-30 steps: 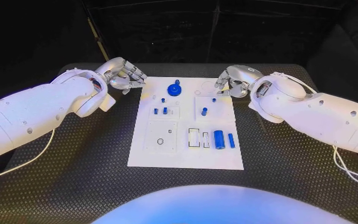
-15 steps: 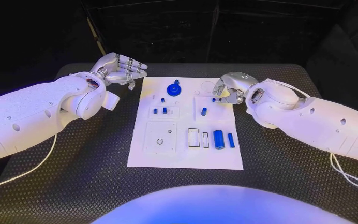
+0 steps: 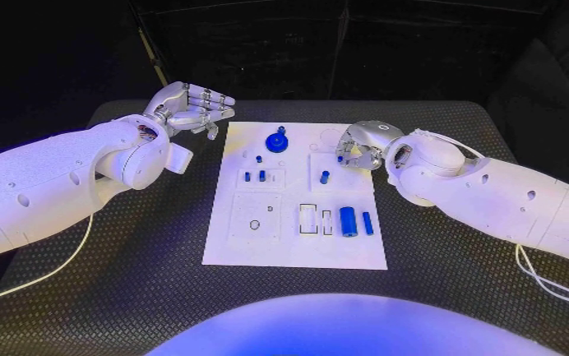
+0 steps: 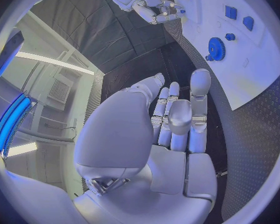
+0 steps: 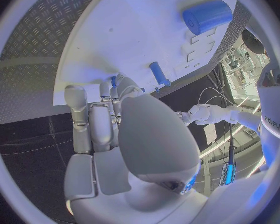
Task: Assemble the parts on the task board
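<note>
Head view: right hand [image 3: 359, 144] over task board's [image 3: 297, 245] far-right corner.

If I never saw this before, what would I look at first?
Probably the white task board in the middle of the black table, dotted with small blue parts like the blue gear at its far end. Next, the two silver hands: the left hand raised off the board's far left corner with its fingers apart, and the right hand low over the board's far right part.
</note>
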You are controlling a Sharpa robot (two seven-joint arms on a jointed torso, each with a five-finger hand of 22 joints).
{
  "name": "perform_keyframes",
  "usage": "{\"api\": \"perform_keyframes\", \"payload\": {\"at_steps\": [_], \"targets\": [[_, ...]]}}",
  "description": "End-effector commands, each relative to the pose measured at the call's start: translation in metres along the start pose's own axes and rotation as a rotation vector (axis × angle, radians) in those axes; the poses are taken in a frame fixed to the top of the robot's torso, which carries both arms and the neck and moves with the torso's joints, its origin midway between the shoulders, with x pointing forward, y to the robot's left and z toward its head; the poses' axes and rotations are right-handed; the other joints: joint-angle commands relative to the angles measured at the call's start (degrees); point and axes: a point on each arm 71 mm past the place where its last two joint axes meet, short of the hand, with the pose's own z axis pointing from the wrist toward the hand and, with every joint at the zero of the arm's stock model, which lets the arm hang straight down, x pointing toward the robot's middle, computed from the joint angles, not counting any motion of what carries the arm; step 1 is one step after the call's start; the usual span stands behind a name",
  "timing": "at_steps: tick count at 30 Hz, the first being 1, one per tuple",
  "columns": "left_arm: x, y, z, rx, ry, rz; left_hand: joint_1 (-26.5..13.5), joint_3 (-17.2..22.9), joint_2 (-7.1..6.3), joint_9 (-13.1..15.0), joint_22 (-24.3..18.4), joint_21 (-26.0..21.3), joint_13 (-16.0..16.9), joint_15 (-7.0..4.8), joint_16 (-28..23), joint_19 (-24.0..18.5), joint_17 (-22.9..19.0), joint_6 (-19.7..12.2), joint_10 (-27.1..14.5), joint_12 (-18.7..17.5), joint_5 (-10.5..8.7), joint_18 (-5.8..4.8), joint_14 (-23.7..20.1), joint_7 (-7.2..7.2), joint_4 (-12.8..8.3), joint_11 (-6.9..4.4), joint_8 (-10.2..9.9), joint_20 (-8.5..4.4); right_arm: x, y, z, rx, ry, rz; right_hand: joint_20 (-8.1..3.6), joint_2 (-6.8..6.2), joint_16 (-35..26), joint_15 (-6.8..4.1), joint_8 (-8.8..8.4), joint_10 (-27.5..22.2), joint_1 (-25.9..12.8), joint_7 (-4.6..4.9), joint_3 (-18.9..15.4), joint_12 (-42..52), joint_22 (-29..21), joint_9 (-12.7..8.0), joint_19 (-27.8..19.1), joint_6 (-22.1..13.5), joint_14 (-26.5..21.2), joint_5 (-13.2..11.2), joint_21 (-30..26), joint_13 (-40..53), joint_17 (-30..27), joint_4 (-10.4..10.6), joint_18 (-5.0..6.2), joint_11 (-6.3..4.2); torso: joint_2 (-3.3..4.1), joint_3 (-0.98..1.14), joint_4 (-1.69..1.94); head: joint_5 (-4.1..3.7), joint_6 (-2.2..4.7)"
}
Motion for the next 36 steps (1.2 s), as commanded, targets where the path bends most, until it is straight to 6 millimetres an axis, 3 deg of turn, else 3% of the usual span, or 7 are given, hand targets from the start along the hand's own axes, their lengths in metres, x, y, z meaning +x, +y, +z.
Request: {"api": "perform_keyframes", "payload": {"at_steps": [1, 17, 25, 36], "targets": [[0.0005, -0.0028, 0.0003, 0.022, -0.004, -0.021, -0.2, 0.2, 0.16, 0.0, -0.1, -0.3, -0.1, 0.07, -0.2, -0.3, 0.0, 0.4, -0.4, 0.3, 0.09, 1.15, -0.5, -0.05, -0.2, -0.12, 0.3, -0.12, 0.0018, 0.0009, 0.0013, -0.003, 0.024, -0.010, -0.15, 0.26, 0.5, -0.16, -0.08, 1.1, 0.8, -0.17, 1.0, -0.2, 0.5, 0.1, 0.7, 0.9, 2.0, -0.3, 0.5, -0.2, 0.2, -0.2, -0.80, -0.13, -0.05, 0.01, -0.06, 0.04, -0.01], [0.0015, -0.0022, 0.0004, 0.013, 0.002, -0.022, -0.2, 0.3, 0.23, 0.0, -0.2, -0.5, -0.1, 0.08, -0.2, -0.4, -0.1, 0.4, -0.5, 0.3, 0.10, 1.18, -0.5, -0.01, -0.3, -0.09, 0.3, -0.10, 0.0067, 0.0005, 0.0069, 0.013, 0.052, -0.013, -0.53, 0.39, 1.1, -0.49, -0.24, 3.0, 0.7, -0.44, 4.6, -0.7, 2.8, 0.1, 1.7, 2.4, 2.2, -1.0, 2.1, -1.3, 0.9, -1.2, -1.19, -0.52, -0.01, 0.00, -0.05, -0.03, -0.01], [0.0013, -0.0015, 0.0004, 0.005, 0.003, -0.022, -0.2, 0.3, 0.24, 0.0, -0.3, -0.6, -0.1, 0.10, -0.3, -0.4, -0.1, 0.4, -0.6, 0.3, 0.10, 1.19, -0.5, 0.02, -0.3, -0.06, 0.3, -0.09, 0.0070, 0.0014, 0.0079, 0.027, 0.049, -0.040, -1.01, 0.99, 1.0, -1.01, 0.06, 5.1, 1.5, -0.89, 8.7, -0.7, 6.5, 0.2, 3.4, 4.3, 2.2, -3.0, 4.5, -1.4, 0.0, -3.5, -1.77, -1.07, -0.07, 0.00, -0.04, -0.10, -0.01], [0.0008, -0.0006, 0.0001, -0.005, 0.005, -0.022, -0.1, 0.4, 0.26, -0.1, -0.7, -1.1, -0.2, 0.16, -0.4, -0.6, -0.3, 0.4, -0.9, 0.3, 0.10, 1.27, -0.6, 0.10, -0.5, 0.03, 0.3, -0.04, 0.0064, 0.0071, 0.0059, 0.022, 0.027, -0.067, -1.19, 0.26, 1.4, -1.13, -0.31, 6.2, -0.3, -1.08, 12.8, -1.3, 7.7, 0.1, 3.6, 5.5, 2.3, -3.0, 5.6, -1.5, 0.1, -5.8, -1.91, -1.20, -0.11, 0.01, -0.10, -0.09, -0.01]]}}
